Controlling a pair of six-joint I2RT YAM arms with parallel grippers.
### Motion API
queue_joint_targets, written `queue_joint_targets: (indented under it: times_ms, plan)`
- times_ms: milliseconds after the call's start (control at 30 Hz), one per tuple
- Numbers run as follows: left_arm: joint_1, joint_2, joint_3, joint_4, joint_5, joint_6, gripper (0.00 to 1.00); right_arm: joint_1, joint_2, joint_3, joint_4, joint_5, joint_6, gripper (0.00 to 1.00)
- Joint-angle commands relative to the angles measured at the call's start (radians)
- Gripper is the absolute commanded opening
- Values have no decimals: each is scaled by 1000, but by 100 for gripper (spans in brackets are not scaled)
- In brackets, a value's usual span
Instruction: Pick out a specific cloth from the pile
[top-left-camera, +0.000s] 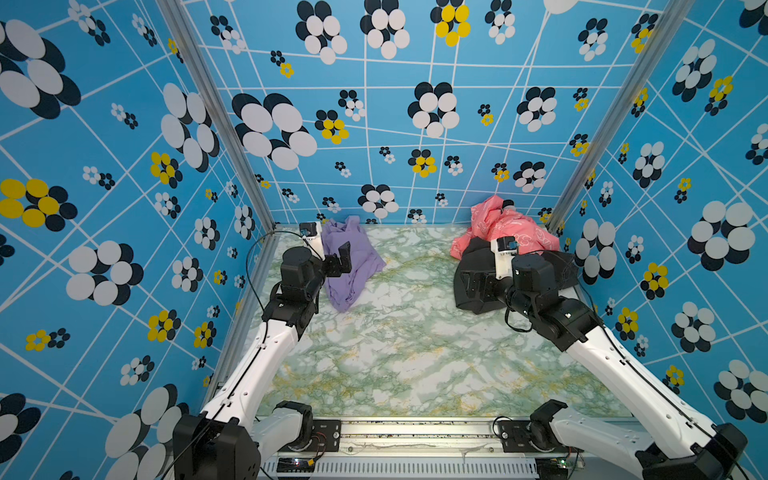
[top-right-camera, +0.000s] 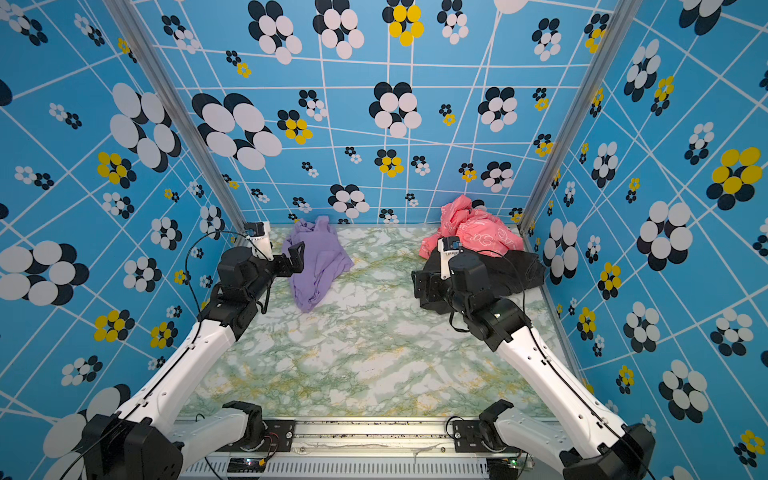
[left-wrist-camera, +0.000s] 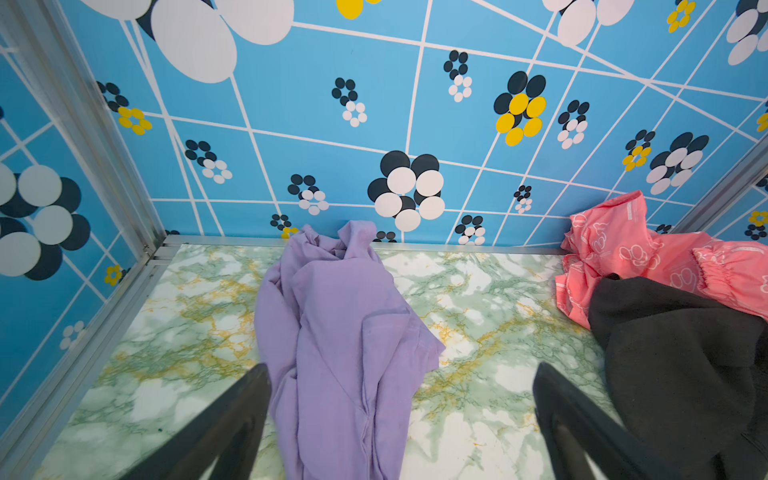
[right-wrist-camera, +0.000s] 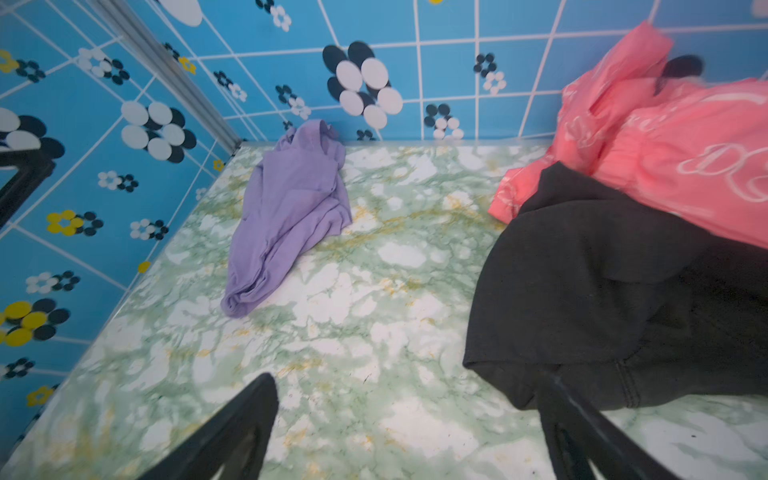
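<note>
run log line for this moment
lavender fabric cloth: apart from pile | left hand: open over it | right hand: open by black fabric cloth

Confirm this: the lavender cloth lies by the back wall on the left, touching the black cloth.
Not touching. The lavender cloth lies by the back wall on the left, but apart from the black cloth: bare table separates them, as the left wrist view shows.

Robotics lab cell: blue flower-printed wall panels (top-left-camera: 457, 62) on aluminium frame posts (left-wrist-camera: 89, 124) enclose a green marble-patterned tabletop (top-left-camera: 415, 353) and two white robot arms (top-left-camera: 257, 361).
</note>
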Motion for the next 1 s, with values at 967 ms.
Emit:
queue_joint_targets:
  times_ms: [967]
  plan:
    - [166,198,-507,553,-120,95,99,-350,12,-750,807,328,-142,99]
